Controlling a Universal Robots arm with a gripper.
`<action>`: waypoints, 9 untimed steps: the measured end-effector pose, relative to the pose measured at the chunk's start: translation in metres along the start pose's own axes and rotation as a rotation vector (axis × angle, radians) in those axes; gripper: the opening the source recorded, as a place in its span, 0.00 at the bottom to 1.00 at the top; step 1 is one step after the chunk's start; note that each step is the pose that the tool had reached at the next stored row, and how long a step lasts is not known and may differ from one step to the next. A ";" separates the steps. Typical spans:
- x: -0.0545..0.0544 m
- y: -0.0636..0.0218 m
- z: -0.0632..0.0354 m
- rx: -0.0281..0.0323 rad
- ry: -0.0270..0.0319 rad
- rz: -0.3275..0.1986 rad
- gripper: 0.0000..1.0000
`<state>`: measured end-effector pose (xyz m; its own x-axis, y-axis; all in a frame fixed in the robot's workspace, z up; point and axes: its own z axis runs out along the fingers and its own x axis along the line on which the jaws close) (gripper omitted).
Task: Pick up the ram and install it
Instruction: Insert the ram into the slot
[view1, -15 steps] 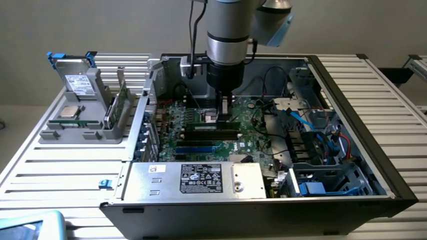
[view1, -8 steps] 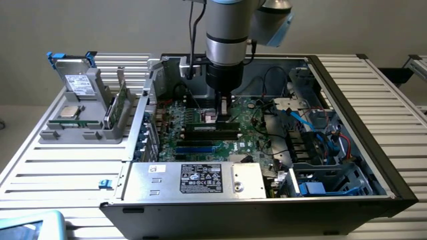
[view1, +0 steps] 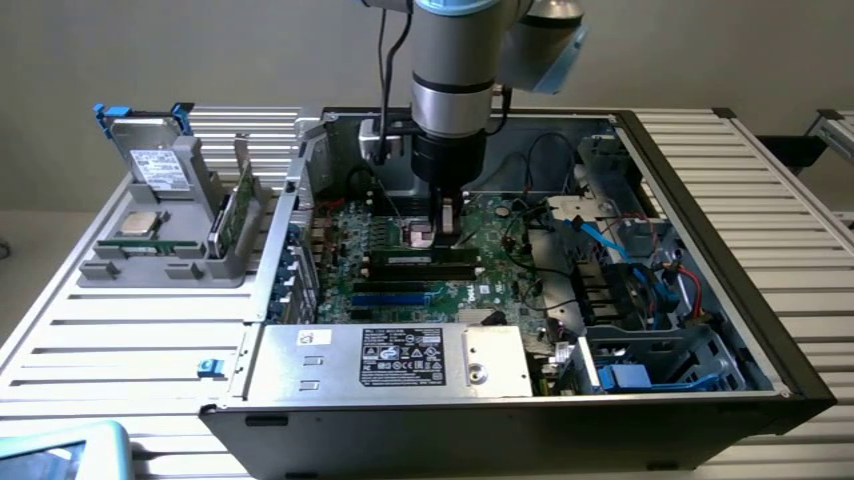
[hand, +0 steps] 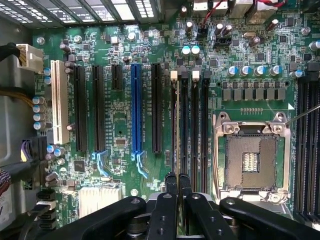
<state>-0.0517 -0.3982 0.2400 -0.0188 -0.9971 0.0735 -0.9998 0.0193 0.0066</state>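
The hand is down inside the open computer case, its two black fingers drawn almost together and clamped on the ram. In the wrist view the ram is seen edge-on as a thin green strip running away from the fingertips. It lies along the outermost of the four black memory slots, the one nearest the long expansion slots. Whether it is pressed fully home cannot be told.

The brand Dell can be read on the motherboard. The black label on the metal power-supply box carries rows of marks and print too small to make out. The fine white lettering on the motherboard is likewise illegible.

The wrist view gives the board's detail: a blue slot among black ones, a white slot and the bare processor socket in its metal frame. The exterior view adds the arm standing upright over the case, the slatted desk and, at that view's left, a grey holder with a green board set on edge in it
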 end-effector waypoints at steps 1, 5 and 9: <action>0.000 0.0000 0.0002 -0.0003 0.0001 0.000 0.13; 0.000 0.0000 0.0008 -0.0048 0.0000 0.000 0.13; 0.000 0.0000 0.0016 -0.0121 0.0001 -0.001 0.13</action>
<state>-0.0516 -0.3981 0.2383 -0.0180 -0.9971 0.0736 -0.9996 0.0194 0.0187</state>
